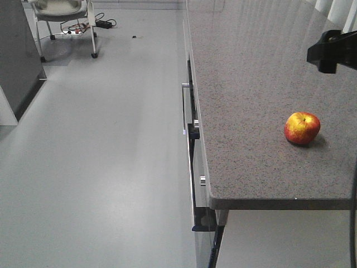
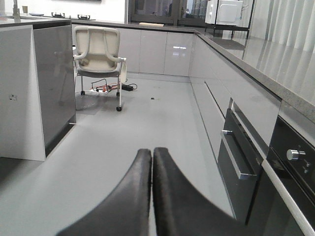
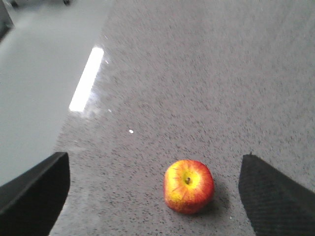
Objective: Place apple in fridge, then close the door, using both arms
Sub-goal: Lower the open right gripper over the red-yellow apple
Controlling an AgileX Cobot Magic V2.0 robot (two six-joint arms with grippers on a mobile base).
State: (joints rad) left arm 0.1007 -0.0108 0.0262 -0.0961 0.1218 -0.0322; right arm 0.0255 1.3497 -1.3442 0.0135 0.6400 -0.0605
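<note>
The apple point(image 1: 302, 128), red with yellow patches, rests stem up on the speckled stone counter point(image 1: 251, 84) near its front right corner. In the right wrist view the apple point(image 3: 188, 186) lies between the two wide-apart fingers of my right gripper point(image 3: 155, 158), nearer the right finger point(image 3: 275, 196) and touching neither. That gripper is open and hovers above the counter; a black part of it point(image 1: 332, 50) shows at the far right of the front view. My left gripper point(image 2: 152, 151) is shut on nothing, out over the floor. The fridge and its door are out of view.
Below the counter's left edge run drawers and an oven front with metal handles point(image 2: 236, 157). A dark grey-sided island point(image 2: 54, 83) stands at left. A white wheeled chair point(image 2: 98, 54) and floor cables point(image 2: 110, 88) are at the back. A microwave point(image 2: 224, 12) sits far off.
</note>
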